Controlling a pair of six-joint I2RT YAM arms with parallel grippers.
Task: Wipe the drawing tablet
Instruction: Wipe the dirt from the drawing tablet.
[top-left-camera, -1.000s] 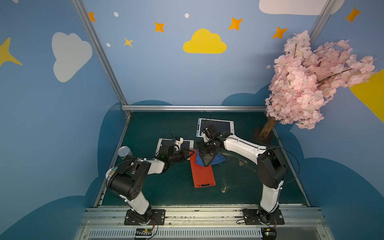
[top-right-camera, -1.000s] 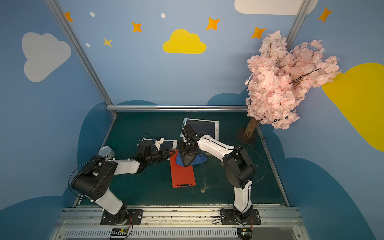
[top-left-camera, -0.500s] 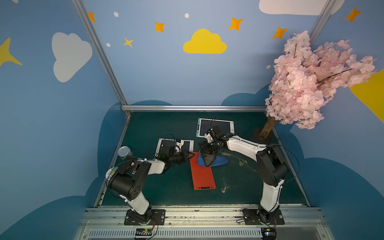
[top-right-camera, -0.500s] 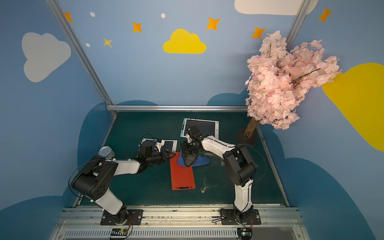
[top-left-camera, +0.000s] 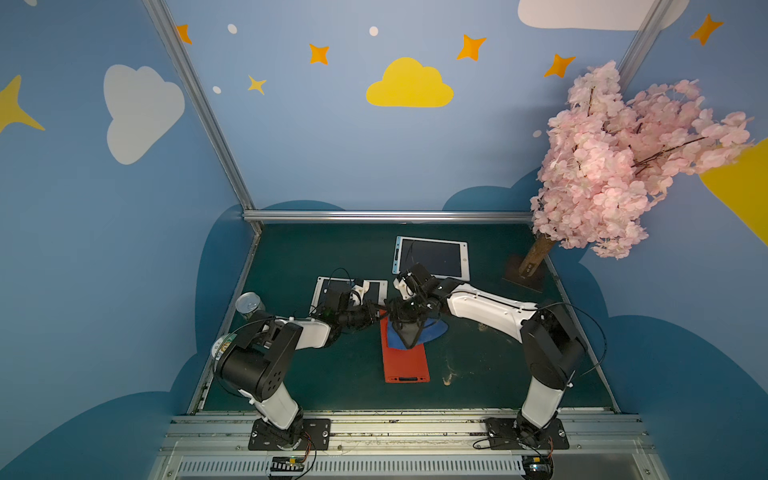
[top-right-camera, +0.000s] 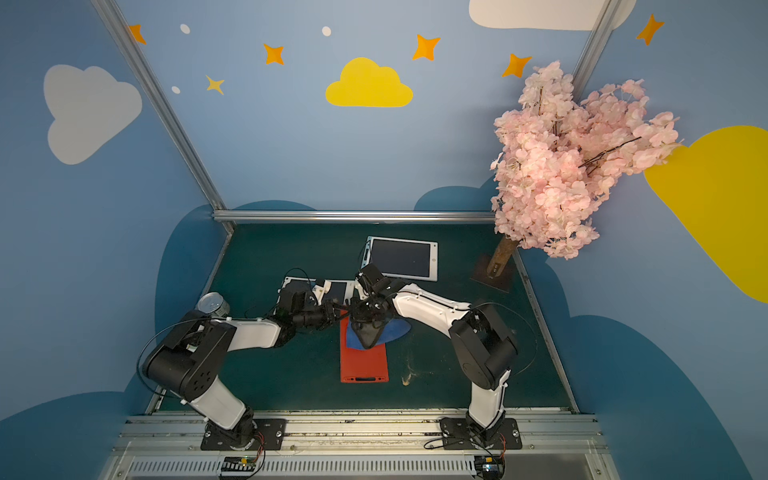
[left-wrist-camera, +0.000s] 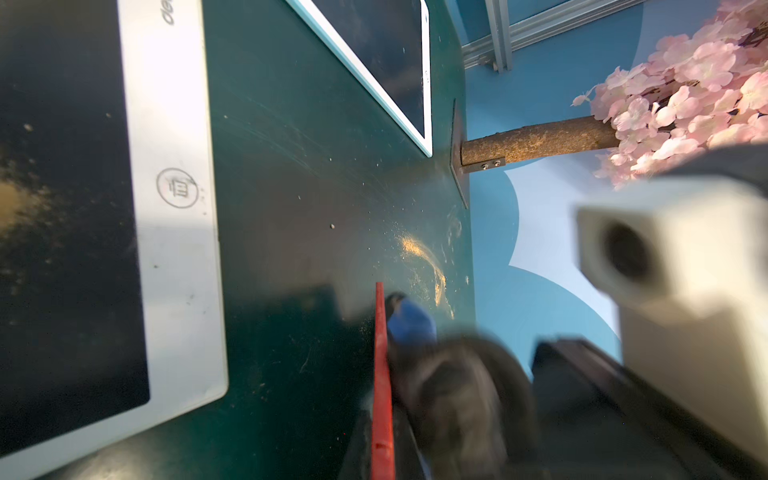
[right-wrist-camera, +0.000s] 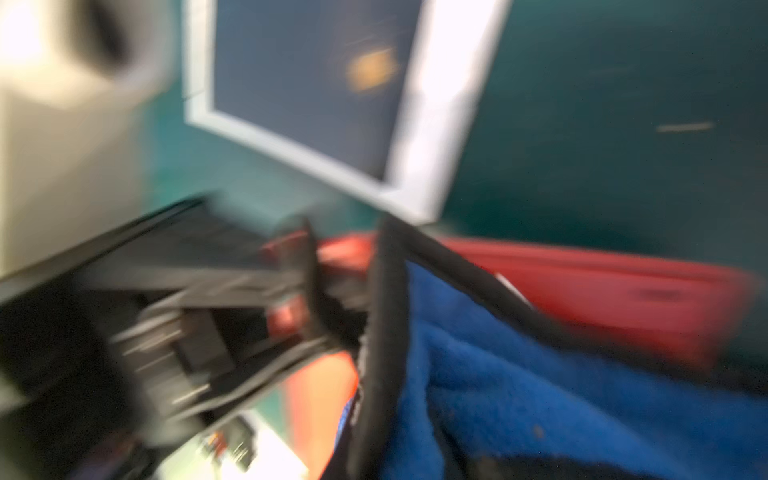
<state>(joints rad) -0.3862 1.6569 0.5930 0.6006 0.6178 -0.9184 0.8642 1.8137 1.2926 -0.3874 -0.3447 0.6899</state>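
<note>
L fingers (top-left-camera: 374, 314) pinch shut on far-left edge of red drawing tablet (top-left-camera: 405, 365) held up above mid-worktop (top-left-camera: 332, 374), R fingers (top-left-camera: 405, 313) shut on soft blue cloth (top-left-camera: 434, 330) over its far end; tablet looks thin, stiff, light, prob slippery, so rim-pinch suits.

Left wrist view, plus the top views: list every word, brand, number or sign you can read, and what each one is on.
"de": the start of a grey word, cut off by the picture's edge, on the white tablet's bezel.
Circled bin sign: on the same bezel, no letters.
Can: any label is too small to read.
Red tablet: no text shows.
</note>
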